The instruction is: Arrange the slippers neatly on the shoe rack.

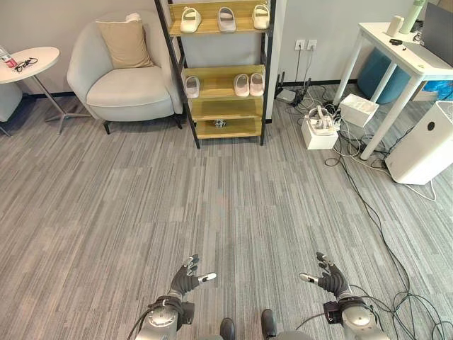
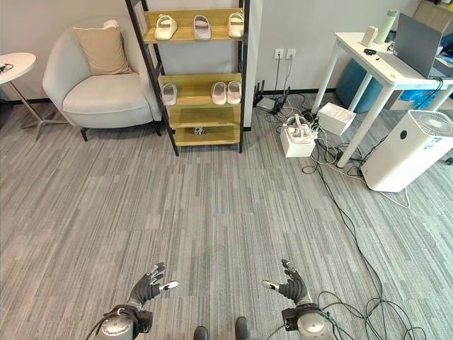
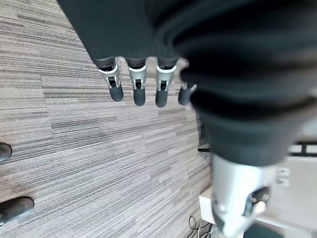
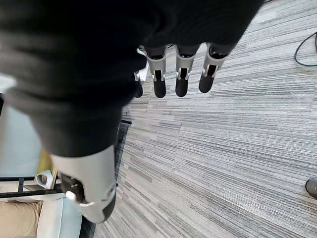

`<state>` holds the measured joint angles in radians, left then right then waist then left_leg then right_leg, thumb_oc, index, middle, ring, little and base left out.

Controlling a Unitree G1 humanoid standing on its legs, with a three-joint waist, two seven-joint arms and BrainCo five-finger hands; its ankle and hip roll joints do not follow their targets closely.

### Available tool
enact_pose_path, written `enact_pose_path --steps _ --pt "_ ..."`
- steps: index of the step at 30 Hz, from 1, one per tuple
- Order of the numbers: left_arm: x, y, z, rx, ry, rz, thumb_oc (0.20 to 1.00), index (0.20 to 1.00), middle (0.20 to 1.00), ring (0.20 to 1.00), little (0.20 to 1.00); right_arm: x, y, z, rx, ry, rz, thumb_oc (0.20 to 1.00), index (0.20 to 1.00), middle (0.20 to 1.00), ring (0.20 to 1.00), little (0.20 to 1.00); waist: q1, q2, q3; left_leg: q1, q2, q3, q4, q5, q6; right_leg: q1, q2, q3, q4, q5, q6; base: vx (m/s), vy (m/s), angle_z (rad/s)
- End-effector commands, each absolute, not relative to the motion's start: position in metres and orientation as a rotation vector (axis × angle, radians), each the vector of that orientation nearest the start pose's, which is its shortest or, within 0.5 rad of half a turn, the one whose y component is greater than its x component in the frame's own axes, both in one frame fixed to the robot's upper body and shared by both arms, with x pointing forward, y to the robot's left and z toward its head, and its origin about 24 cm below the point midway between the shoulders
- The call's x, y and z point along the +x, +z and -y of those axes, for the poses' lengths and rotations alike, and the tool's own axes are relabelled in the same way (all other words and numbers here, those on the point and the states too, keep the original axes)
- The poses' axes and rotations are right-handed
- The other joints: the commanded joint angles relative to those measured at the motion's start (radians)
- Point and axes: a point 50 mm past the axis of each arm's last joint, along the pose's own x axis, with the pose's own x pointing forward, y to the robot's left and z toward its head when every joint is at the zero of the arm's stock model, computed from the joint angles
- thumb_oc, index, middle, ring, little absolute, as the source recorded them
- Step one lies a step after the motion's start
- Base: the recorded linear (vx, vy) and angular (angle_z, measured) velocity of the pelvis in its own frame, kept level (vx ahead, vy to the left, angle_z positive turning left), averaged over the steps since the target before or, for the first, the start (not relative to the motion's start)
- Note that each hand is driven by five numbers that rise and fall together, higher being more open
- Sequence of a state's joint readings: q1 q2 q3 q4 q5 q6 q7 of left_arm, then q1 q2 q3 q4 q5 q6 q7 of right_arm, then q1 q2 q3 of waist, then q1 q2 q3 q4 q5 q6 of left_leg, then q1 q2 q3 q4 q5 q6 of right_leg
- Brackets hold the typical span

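A black-framed shoe rack (image 1: 221,78) with wooden shelves stands against the far wall. Three pale slippers (image 1: 226,18) lie in a row on its top shelf. On the second shelf one slipper (image 1: 192,86) lies at the left and a pink-white pair (image 1: 249,84) at the right. A small dark thing (image 1: 220,123) sits on the lowest shelf. My left hand (image 1: 185,278) and right hand (image 1: 330,275) hover well above the carpet, far from the rack, both open and empty, fingers (image 3: 137,89) straight.
A light armchair (image 1: 126,74) with a beige cushion stands left of the rack, a round side table (image 1: 28,62) beyond it. On the right are a white desk (image 1: 400,60), an air purifier (image 1: 429,142), white boxes (image 1: 320,129) and loose cables (image 1: 368,205) on the carpet.
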<state>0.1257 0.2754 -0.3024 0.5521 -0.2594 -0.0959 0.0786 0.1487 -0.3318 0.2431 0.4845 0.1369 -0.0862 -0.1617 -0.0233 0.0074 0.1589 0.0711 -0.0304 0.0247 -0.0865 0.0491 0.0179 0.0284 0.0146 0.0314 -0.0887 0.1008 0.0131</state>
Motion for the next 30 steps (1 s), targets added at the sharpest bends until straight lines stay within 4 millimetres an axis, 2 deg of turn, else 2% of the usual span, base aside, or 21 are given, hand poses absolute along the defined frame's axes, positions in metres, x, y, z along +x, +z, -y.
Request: enact_pose_path --steps 1,9,30 --pt "0.1822 -0.0866 -0.1919 0.128 -0.015 -0.554 1.000 1.000 1.000 1.000 1.000 0.1866 -0.0684 0.2039 -0.246 -0.053 -0.458 1.000 1.000 1.000 1.000 1.000 -0.008 -0.033 -0.012 0.011 0.030 -0.061 -0.001 -0.094 -0.038 0.051 -0.053 0.062 0.008 -0.147 0.079 0.00 0.011 -0.05" --pt "0.1746 -0.0934 -0.1887 0.077 -0.024 -0.600 1.000 1.000 1.000 1.000 1.000 0.1824 -0.0750 0.2032 -0.240 -0.048 -0.500 1.000 1.000 1.000 1.000 1.000 -0.011 -0.033 -0.014 0.018 0.032 -0.056 -0.001 -0.094 -0.038 0.057 -0.055 0.057 0.006 -0.146 0.079 0.00 0.004 -0.02" --pt "0.1795 -0.0905 -0.1954 0.068 0.008 -0.591 1.000 1.000 1.000 1.000 1.000 0.1878 -0.0727 0.2024 -0.244 -0.021 -0.498 1.000 1.000 1.000 1.000 1.000 0.001 -0.039 0.006 0.006 0.031 -0.061 -0.001 -0.100 -0.033 0.036 -0.054 0.062 0.018 -0.150 0.082 0.02 0.000 0.00"
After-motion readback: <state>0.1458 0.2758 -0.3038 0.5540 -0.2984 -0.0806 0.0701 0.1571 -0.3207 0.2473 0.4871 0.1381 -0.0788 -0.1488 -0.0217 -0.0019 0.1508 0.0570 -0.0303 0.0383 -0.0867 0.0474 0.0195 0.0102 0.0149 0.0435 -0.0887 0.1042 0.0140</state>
